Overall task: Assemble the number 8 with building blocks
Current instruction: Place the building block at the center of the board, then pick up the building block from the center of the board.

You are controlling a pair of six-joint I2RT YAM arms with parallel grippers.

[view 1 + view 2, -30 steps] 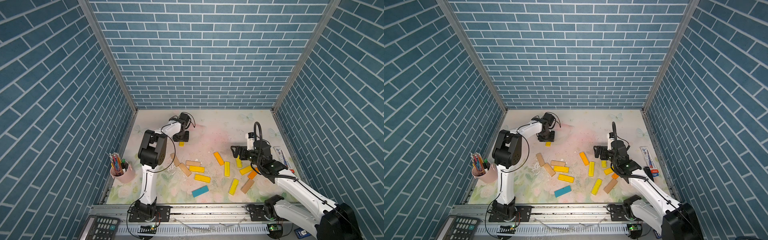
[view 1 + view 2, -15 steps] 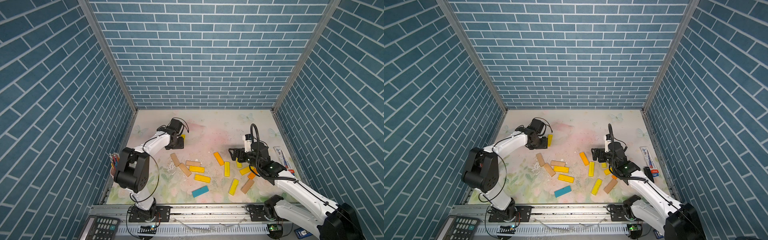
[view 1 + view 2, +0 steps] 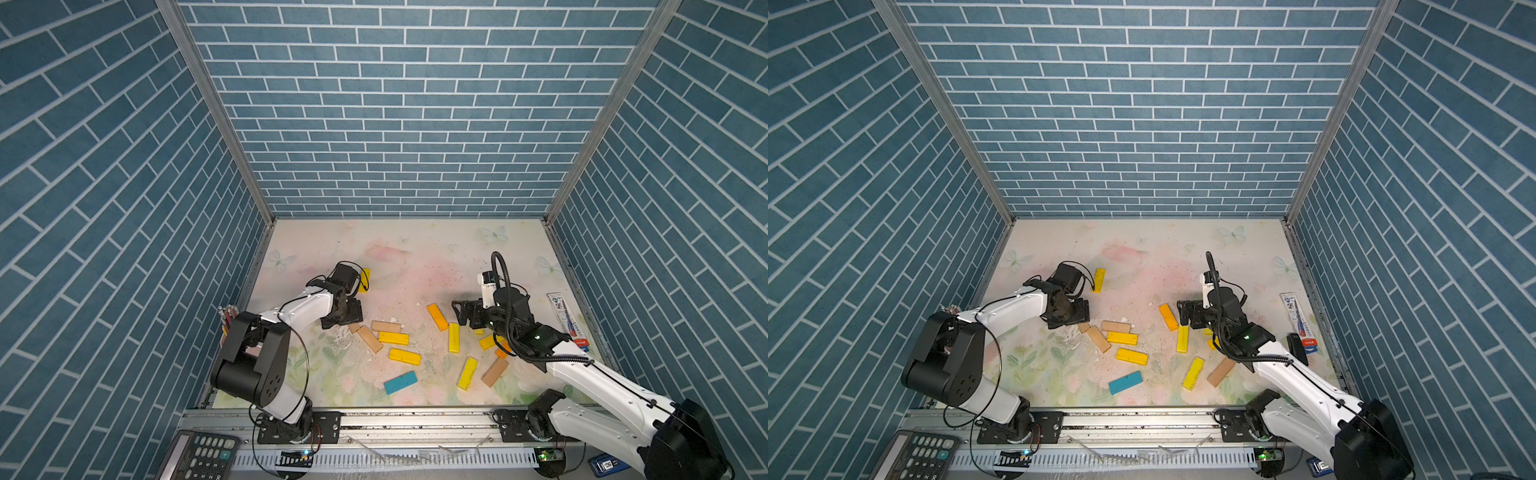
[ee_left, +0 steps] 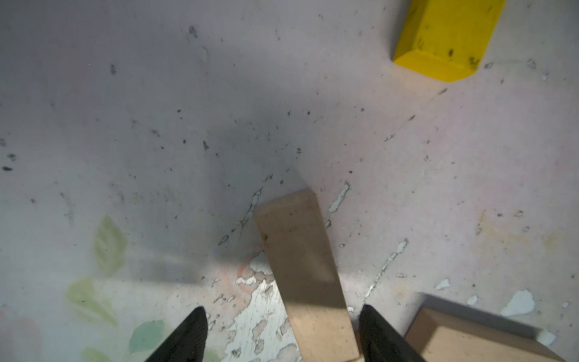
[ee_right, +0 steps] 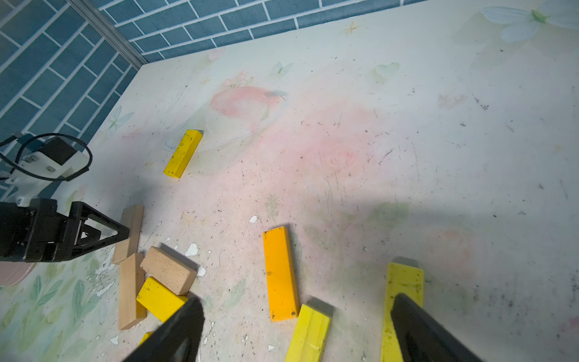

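left gripper (image 4: pixel 282 316) spread open astride a tan plank (image 4: pixel 304 275), second tan plank (image 4: pixel 470 341) just beside one finger. right gripper (image 5: pixel 294 307) gapes empty over a yellow plank (image 5: pixel 404 282) — other building blocks (image 3: pixel 404 356) scattered on the table (image 3: pixel 436 257), pen cup (image 3: pixel 226 313) half hidden behind the left arm.

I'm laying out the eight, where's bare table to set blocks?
Bare: table from back wall to the lone yellow block, and between that block and the orange block. Crowded: near half, around the tan blocks.
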